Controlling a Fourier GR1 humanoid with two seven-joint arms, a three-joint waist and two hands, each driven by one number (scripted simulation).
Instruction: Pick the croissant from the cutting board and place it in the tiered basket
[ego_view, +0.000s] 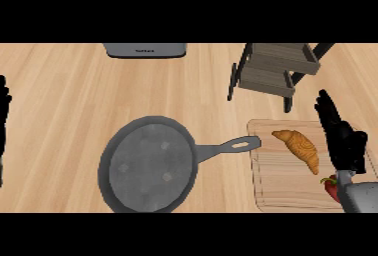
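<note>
Scanning from the left edge: left hand (4, 100) sits far off at the counter's side, only a dark sliver showing, so cannot tell how it is set. Next, a grey skillet (148, 164), handle pointing right and its tip touching the cutting board (277, 192). On the board lies the croissant (299, 149), long axis diagonal from upper left to lower right. Just right of it hangs the right hand (341, 137), fingers straight and apart, holding nothing. So right hand is by far the nearer; croissant lies just to its left. Something red (331, 187) shows beside the wrist on the board. Tiered basket (277, 70) stands beyond the board, up and slightly left, bare counter between. Skillet handle crowds the croissant's left side.
</note>
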